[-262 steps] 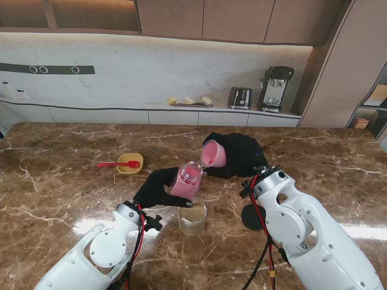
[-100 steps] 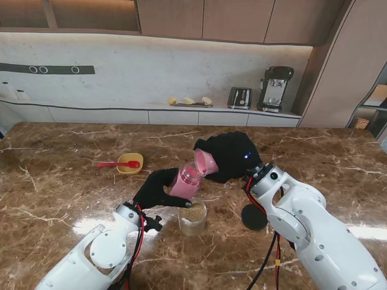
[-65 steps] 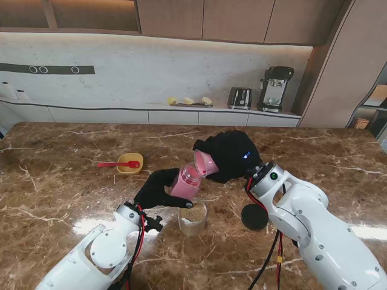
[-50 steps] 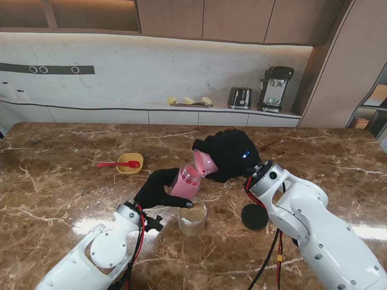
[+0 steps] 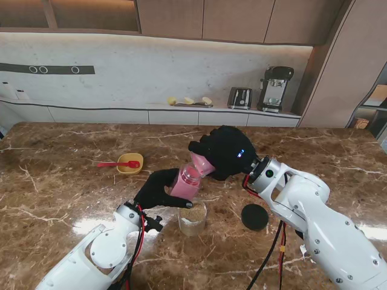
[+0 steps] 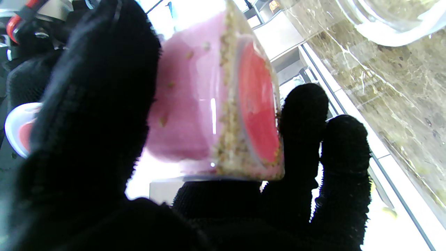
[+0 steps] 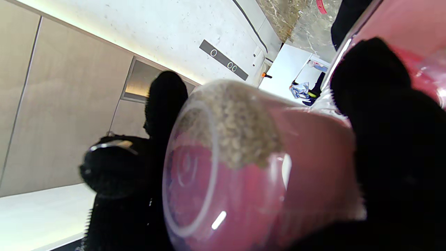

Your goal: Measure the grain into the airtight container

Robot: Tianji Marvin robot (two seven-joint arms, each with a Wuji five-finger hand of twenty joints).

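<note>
My left hand (image 5: 158, 188) is shut on a pink-tinted clear container (image 5: 185, 182), held tilted above the table. Grains lie along its lower wall and red base (image 6: 223, 115). My right hand (image 5: 225, 151) is shut on a pink measuring cup (image 5: 201, 163), tipped steeply with its rim at the container's mouth. In the right wrist view, grain (image 7: 237, 129) is heaped against the cup's (image 7: 251, 181) side. The black glove hides most of the cup in the stand's view.
A clear glass (image 5: 192, 219) partly filled with grain stands on the marble table, nearer to me than the container. A black round lid (image 5: 254, 216) lies to its right. A yellow bowl (image 5: 129, 163) with a red spoon (image 5: 112, 164) sits to the left.
My right hand has rolled further over and shifted slightly left, tipping the pink cup steeper onto the container's mouth. The left hand and container have stayed in place.
</note>
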